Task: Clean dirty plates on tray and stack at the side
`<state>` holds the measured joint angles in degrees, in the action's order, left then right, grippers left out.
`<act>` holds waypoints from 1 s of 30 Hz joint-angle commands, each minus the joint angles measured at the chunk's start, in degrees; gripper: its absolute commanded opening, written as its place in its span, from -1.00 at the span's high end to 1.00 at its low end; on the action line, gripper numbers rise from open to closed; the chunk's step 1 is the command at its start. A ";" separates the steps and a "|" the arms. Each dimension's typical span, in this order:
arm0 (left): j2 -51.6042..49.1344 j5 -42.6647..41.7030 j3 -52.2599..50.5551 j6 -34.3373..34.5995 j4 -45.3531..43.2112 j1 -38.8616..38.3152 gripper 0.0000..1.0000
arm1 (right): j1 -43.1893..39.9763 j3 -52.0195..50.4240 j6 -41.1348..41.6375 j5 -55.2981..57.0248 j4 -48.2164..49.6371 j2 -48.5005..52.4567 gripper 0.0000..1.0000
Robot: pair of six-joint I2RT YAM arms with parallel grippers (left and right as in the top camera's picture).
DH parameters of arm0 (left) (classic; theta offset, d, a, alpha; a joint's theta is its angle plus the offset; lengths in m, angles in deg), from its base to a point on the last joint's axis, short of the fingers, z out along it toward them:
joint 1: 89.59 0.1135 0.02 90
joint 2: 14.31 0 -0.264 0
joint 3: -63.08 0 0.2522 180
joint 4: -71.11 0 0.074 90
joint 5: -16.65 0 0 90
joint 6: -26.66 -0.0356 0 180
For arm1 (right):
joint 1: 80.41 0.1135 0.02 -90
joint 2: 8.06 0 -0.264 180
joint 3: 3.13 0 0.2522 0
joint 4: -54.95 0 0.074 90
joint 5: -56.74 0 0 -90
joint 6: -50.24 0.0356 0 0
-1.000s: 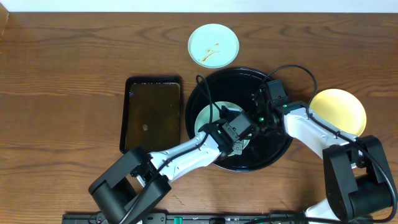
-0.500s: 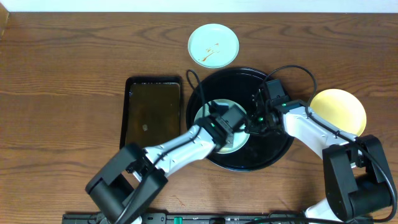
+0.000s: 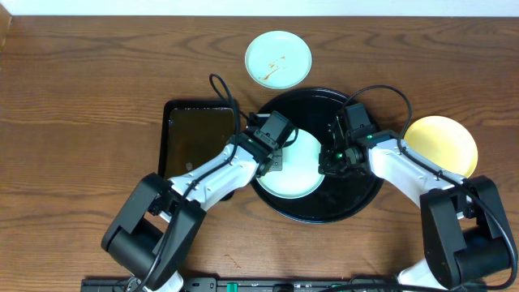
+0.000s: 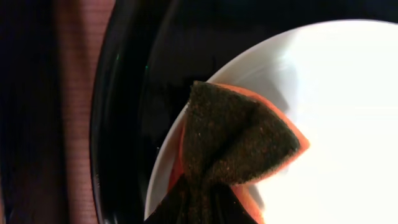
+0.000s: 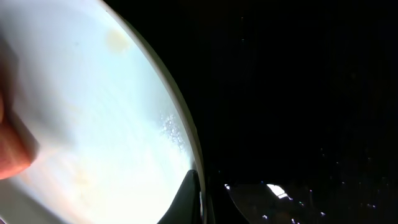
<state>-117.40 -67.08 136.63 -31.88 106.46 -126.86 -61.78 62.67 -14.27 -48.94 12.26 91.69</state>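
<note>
A pale mint-white plate [image 3: 296,174] lies in the left half of the round black tray [image 3: 357,191]. My left gripper [image 3: 274,158] is over the plate's left edge, shut on an orange sponge [image 4: 239,140] with a dark scouring face that presses on the plate [image 4: 336,124]. My right gripper [image 3: 328,160] is shut on the plate's right rim, one finger lying on the plate [image 5: 93,112] in the right wrist view [image 5: 208,199]. A second mint-white plate [image 3: 278,58] with brown smears sits on the table behind the tray. A pale yellow plate [image 3: 446,138] sits on the table right of the tray.
A rectangular black tray [image 3: 199,146] lies just left of the round tray, and the left arm crosses its lower right corner. The round tray's rim [image 4: 121,124] runs close to the sponge. The right arm reaches over the yellow plate's left edge.
My left gripper has swept the sponge from the plate's lower right across to its upper left edge, uncovering most of the plate. The right gripper has stayed on the rim.
</note>
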 commanded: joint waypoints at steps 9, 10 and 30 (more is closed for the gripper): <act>5.22 -0.15 4.31 -4.87 -2.75 1.73 0.74 | 0.42 -1.49 0.42 5.16 -1.53 2.56 0.98; 5.75 0.04 4.31 -4.92 -2.32 2.10 0.74 | 0.42 -1.49 0.39 5.16 -1.53 2.54 0.98; 13.18 -5.88 1.62 -5.53 14.91 21.81 0.77 | 0.17 -1.36 -1.97 10.73 -1.01 -0.83 0.98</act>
<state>-104.57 -70.91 139.73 -37.67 120.49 -107.89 -61.54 62.73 -14.62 -47.44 12.22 91.36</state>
